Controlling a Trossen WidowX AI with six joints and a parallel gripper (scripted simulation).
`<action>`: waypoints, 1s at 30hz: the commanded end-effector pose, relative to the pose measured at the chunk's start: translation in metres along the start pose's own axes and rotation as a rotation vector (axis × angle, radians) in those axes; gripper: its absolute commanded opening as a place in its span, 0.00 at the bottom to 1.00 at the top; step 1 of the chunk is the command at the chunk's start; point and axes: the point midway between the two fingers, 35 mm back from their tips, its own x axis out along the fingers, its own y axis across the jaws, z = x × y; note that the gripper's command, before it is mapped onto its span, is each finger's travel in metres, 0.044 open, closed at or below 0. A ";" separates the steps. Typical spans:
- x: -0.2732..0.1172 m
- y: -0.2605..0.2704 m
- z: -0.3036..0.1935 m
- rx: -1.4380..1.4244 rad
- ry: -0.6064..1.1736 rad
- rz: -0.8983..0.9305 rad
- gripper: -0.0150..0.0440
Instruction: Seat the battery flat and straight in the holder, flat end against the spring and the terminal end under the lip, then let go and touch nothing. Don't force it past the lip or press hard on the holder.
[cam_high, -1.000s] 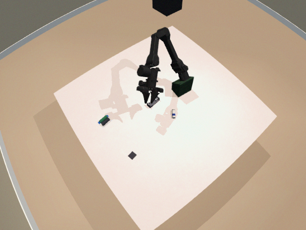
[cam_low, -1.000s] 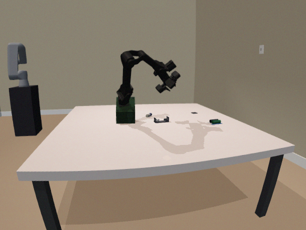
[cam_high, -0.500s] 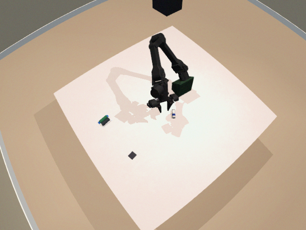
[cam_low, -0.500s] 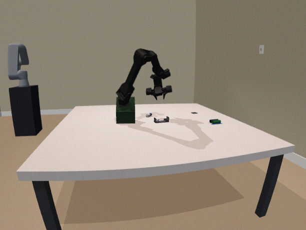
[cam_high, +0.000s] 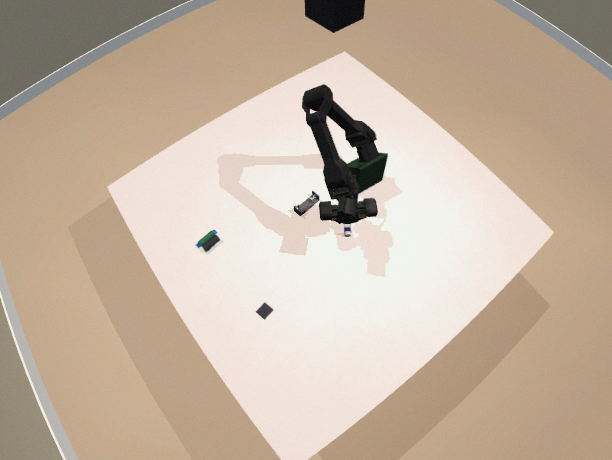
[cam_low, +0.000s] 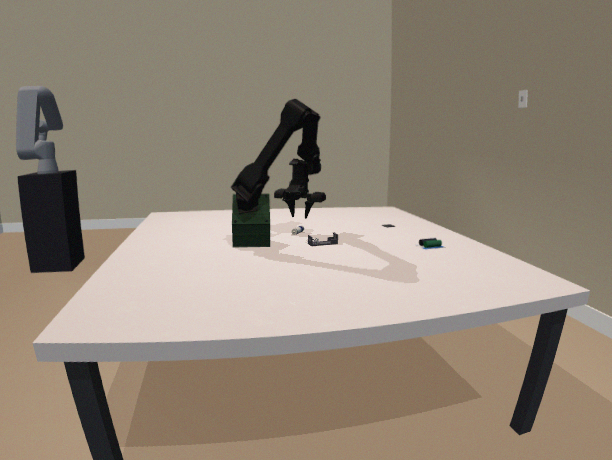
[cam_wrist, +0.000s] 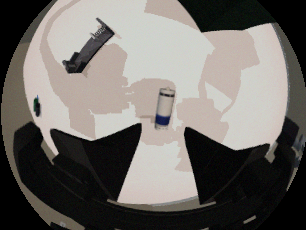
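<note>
The battery (cam_high: 347, 230) (cam_low: 298, 230) (cam_wrist: 165, 107), white with a blue band at one end, lies on its side on the table. In the wrist view the blue band is toward the fingers and a small nub shows at the far end. The dark holder (cam_high: 306, 204) (cam_low: 323, 241) (cam_wrist: 90, 50) lies empty beside it, with a raised wall at each end and a spring at one end. My gripper (cam_low: 299, 217) (cam_wrist: 162, 128) is open and empty, pointing down above the battery and touching neither thing. In the top view the arm hides the fingertips.
A green cylinder and a black one (cam_high: 208, 240) (cam_low: 430, 243) (cam_wrist: 37, 106) lie side by side, away from the holder. A flat dark square (cam_high: 264, 311) (cam_low: 388, 226) is on the table (cam_high: 380, 340) (cam_low: 200, 300). The arm's green base block (cam_high: 370, 172) (cam_low: 251, 227) stands near the battery.
</note>
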 end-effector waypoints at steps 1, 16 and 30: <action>0.006 -0.004 0.004 0.057 -0.052 0.025 0.66; 0.021 -0.003 0.004 0.057 -0.051 0.025 0.66; 0.045 -0.003 0.006 0.057 -0.052 0.026 0.66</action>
